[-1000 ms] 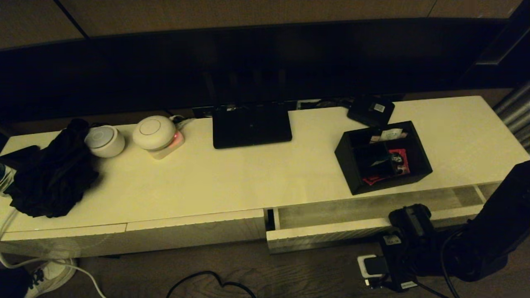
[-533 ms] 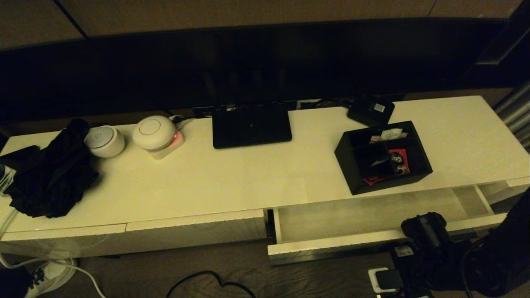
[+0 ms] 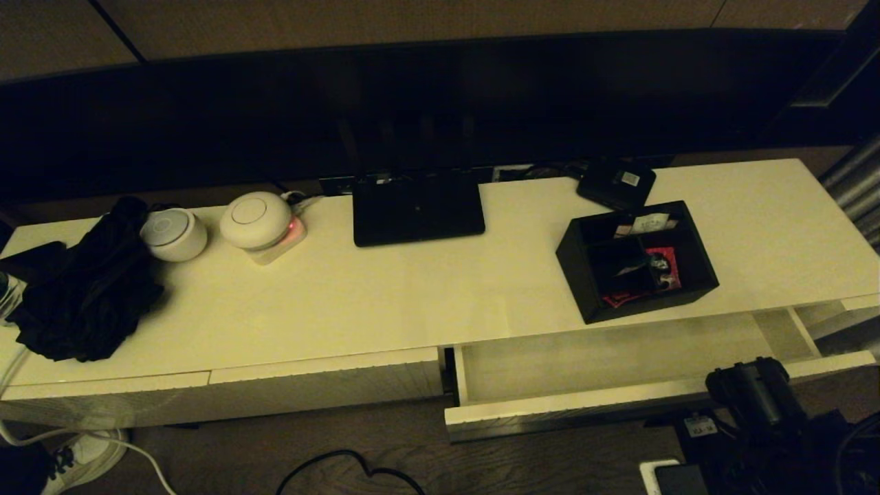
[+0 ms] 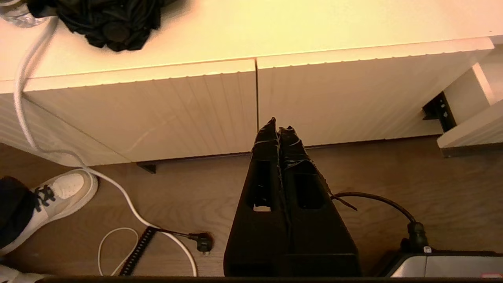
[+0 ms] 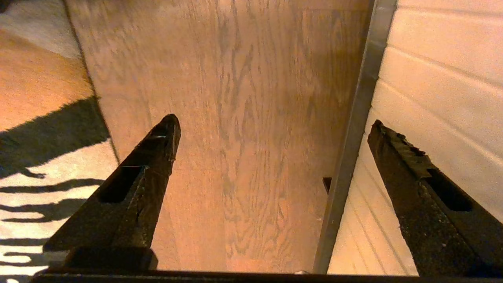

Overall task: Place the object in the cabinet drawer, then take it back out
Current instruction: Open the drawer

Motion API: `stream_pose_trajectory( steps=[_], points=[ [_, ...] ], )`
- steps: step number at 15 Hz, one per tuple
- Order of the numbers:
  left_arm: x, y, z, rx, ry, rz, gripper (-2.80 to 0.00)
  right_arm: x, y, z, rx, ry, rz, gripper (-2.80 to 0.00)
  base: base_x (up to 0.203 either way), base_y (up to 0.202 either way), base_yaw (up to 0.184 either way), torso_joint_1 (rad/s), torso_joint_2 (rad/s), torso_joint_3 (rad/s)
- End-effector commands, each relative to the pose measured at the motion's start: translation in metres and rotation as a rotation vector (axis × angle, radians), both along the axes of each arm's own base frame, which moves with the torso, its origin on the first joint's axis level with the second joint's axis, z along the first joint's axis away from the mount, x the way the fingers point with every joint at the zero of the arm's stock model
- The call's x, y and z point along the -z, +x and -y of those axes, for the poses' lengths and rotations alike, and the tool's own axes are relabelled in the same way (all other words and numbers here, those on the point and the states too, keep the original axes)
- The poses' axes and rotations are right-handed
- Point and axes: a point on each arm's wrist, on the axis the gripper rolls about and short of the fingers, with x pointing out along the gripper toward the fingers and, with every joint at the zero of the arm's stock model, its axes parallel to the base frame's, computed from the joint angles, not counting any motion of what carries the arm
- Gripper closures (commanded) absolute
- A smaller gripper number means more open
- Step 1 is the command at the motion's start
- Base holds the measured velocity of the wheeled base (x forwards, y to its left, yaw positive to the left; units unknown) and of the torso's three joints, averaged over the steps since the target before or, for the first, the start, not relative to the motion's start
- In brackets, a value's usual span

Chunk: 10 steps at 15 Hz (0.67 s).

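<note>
The black divided box (image 3: pixel 636 261), with red and white packets inside, sits on the white cabinet top (image 3: pixel 385 295) just behind the open drawer (image 3: pixel 605 354). The drawer's white ribbed front (image 3: pixel 570 411) is pulled out and its pale interior holds nothing. My right arm (image 3: pixel 753 392) is low in front of the drawer's right part. In the right wrist view my right gripper (image 5: pixel 275 125) is open, one finger over the wooden floor, the other over the ribbed front (image 5: pixel 436 90), gripping nothing. My left gripper (image 4: pixel 277 127) is shut and empty, low before the closed left fronts.
A black router (image 3: pixel 418 206) and a small flat black device (image 3: pixel 617 182) stand at the back of the top. Two white round devices (image 3: pixel 256 220) and a black cloth (image 3: pixel 89 289) lie at the left. Cables (image 4: pixel 118 196), a plug and a shoe (image 4: pixel 59 192) lie on the floor.
The drawer slid further out early on, then stayed put. My right arm has drawn back to the right and higher, away from the drawer front. The box has not moved.
</note>
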Motion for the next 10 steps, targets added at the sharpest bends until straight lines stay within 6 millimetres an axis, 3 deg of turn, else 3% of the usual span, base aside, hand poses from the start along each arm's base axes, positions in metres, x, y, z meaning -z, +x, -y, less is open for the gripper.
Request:
stream_pose_trajectory(
  steps=[1, 6, 10],
  points=[
    [0.001, 0.0, 0.0, -0.001, 0.0, -0.003, 0.0, -0.02, -0.014, 0.004, -0.002, 0.014, 0.051, 0.0, 0.0, 0.0, 0.0, 0.0, 0.0, 0.0],
    [0.001, 0.0, 0.0, -0.001, 0.0, -0.003, 0.0, -0.067, -0.065, 0.02, 0.058, 0.05, 0.08, 0.0, 0.0, 0.0, 0.0, 0.0, 0.0, 0.0],
    [0.001, 0.0, 0.0, -0.001, 0.0, -0.003, 0.0, -0.102, -0.114, 0.03, 0.259, 0.209, 0.028, 0.0, 0.0, 0.0, 0.0, 0.0, 0.0, 0.0]
  ],
)
